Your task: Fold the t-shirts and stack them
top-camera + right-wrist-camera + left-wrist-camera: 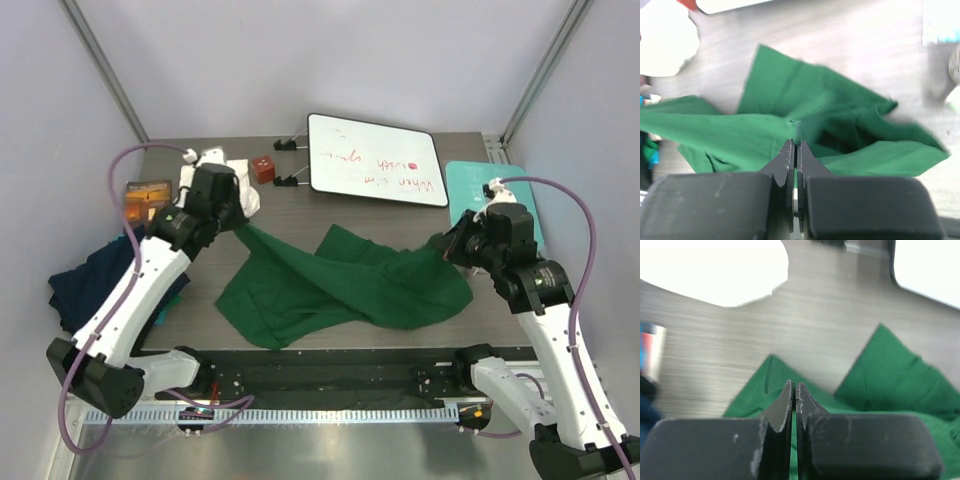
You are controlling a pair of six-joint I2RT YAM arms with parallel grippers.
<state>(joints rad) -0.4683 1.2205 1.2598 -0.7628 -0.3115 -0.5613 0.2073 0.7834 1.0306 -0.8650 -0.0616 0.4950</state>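
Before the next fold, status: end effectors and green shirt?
Left end effector shut on green shirt, far-left corner. Right end effector shut on its right edge. Shirt rumpled, unfolded. Nothing lying on it.

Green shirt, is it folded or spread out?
Not folded: the green shirt lies bunched and twisted on the table, stretched between the left gripper and right gripper, each shut on one end.
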